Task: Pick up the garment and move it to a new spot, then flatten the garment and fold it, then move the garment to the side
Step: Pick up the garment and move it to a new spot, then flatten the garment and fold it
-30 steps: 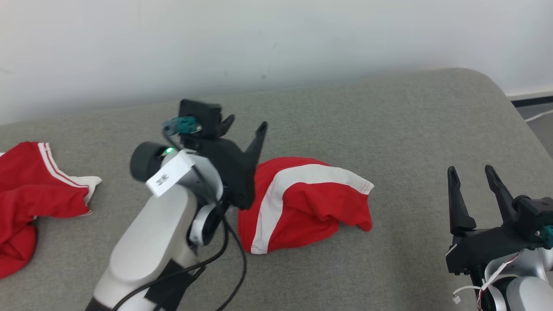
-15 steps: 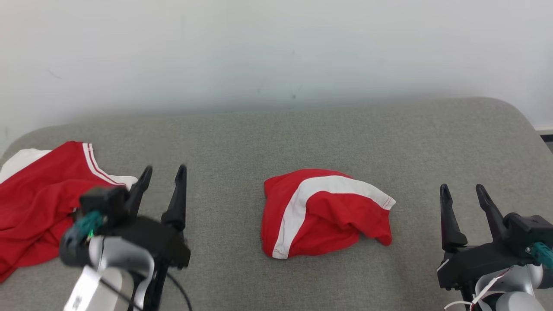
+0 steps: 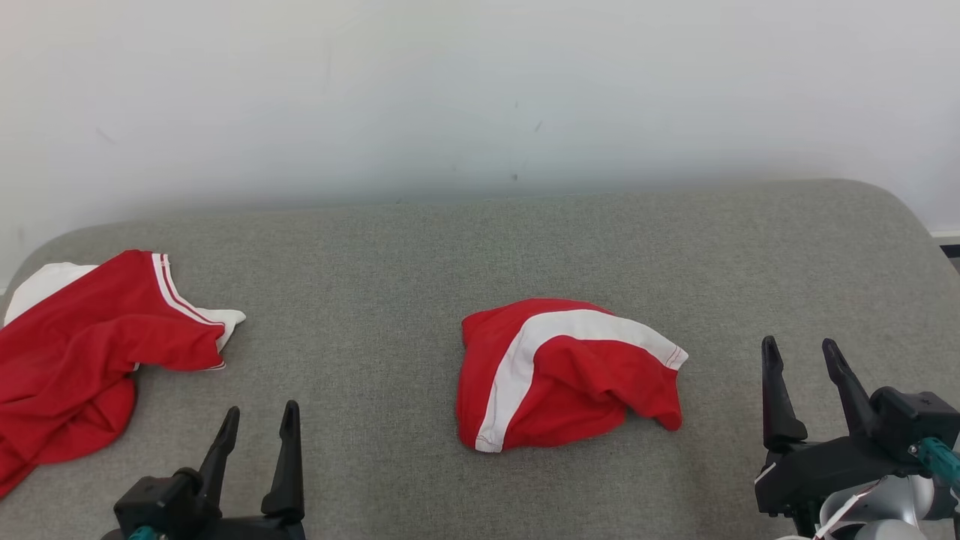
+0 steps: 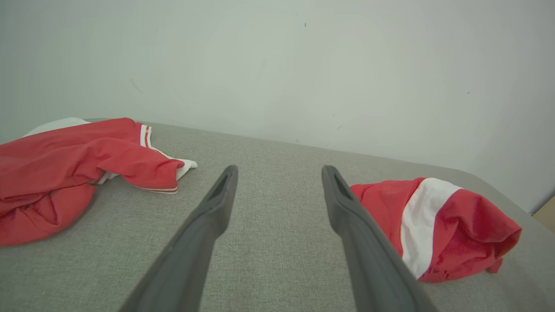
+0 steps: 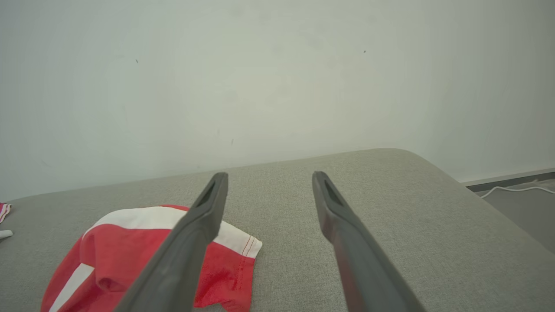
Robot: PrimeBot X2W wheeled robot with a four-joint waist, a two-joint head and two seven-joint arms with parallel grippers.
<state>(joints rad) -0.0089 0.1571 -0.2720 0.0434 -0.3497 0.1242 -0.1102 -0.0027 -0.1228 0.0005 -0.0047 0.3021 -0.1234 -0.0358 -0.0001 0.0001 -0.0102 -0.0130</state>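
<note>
A bunched red garment with a broad white stripe [image 3: 570, 375] lies in the middle of the grey padded surface [image 3: 450, 247]; the left wrist view has it at the right [image 4: 438, 225], and in the right wrist view it lies low at the left [image 5: 108, 255]. My left gripper [image 3: 262, 409] stands open at the lower left, well clear of it, its fingers empty [image 4: 279, 169]. My right gripper [image 3: 799, 343] stands open at the lower right, to the right of the garment, with nothing between its fingers [image 5: 270, 175].
A second red garment with white trim [image 3: 75, 360] lies crumpled at the surface's left end [image 4: 65, 160]. A pale wall [image 3: 480, 97] runs along the back. The surface rounds off at the right, with floor and a white cable [image 5: 511, 189] beyond.
My left arm has drawn back from beside the middle garment to the lower left, still open. The head view has shifted too. The right gripper has barely moved.
</note>
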